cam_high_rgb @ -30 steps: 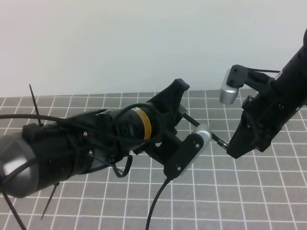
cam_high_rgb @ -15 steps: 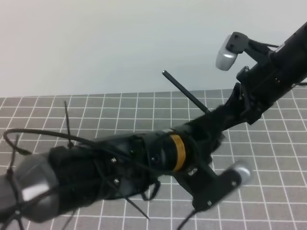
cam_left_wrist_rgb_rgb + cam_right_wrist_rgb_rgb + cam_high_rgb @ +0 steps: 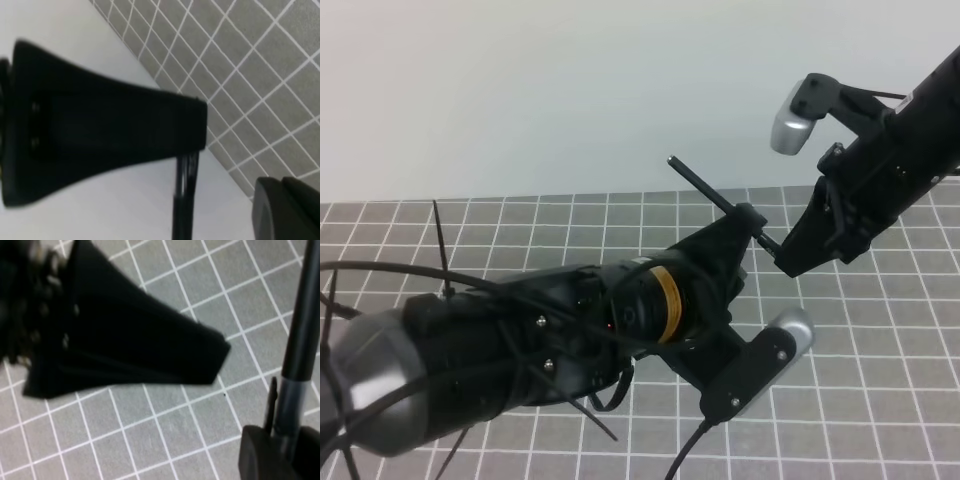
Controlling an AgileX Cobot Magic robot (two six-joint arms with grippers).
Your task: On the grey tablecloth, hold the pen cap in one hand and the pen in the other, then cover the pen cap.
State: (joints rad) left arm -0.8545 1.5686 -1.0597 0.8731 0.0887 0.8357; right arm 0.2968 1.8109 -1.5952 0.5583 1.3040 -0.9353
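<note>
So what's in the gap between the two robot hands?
The pen bridges it. In the exterior high view, the left gripper is beside the black stick, whose lower end runs to the right gripper. Below lies only the grey tablecloth.

The thin, straight black stick pen (image 3: 705,187) slants in the air above the flat grey tablecloth with its grid of thin white lines (image 3: 880,370), its free end pointing up and to the left. The short translucent grey pen cap (image 3: 289,402) sits on its lower end, a small dark clip along its side.
</note>
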